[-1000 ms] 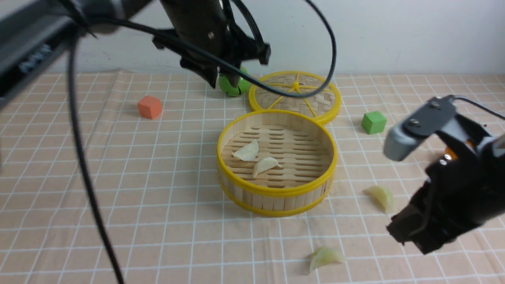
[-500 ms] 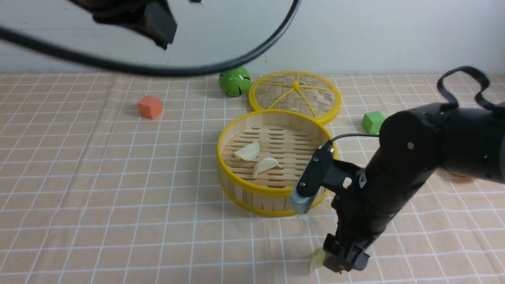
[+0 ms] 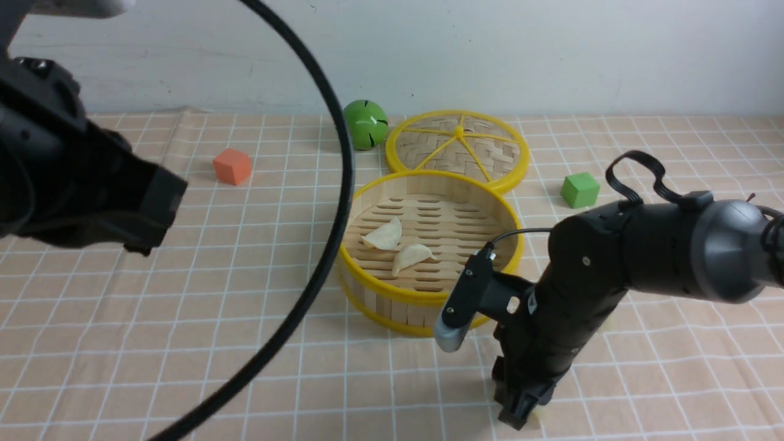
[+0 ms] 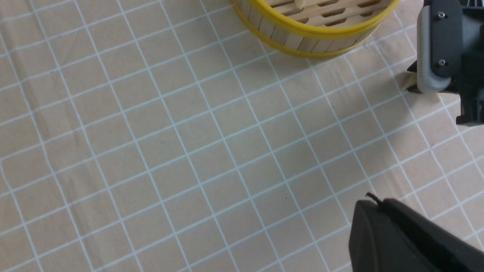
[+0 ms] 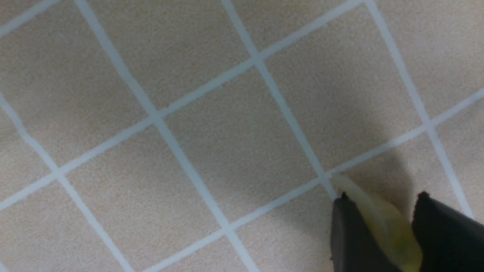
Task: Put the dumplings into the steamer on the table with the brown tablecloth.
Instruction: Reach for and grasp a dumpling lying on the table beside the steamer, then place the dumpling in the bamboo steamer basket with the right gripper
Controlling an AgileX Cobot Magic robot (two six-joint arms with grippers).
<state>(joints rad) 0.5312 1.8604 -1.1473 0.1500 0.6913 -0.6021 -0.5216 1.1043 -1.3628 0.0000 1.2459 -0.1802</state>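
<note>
Dumplings point(image 3: 384, 235) show from the middle rightward. Far left, the left gripper point(image 3: 156, 205) hangs above the brown tablecloth point(image 3: 245, 343); whether its fingers are apart cannot be told. In the middle, the steamer point(image 3: 398, 309) holds two white ones side by side on its slats. Right and nearer, the right gripper point(image 3: 517, 419) points down, fingers clamped on a greenish dumpling point(image 5: 382, 223) on the cloth.
</note>
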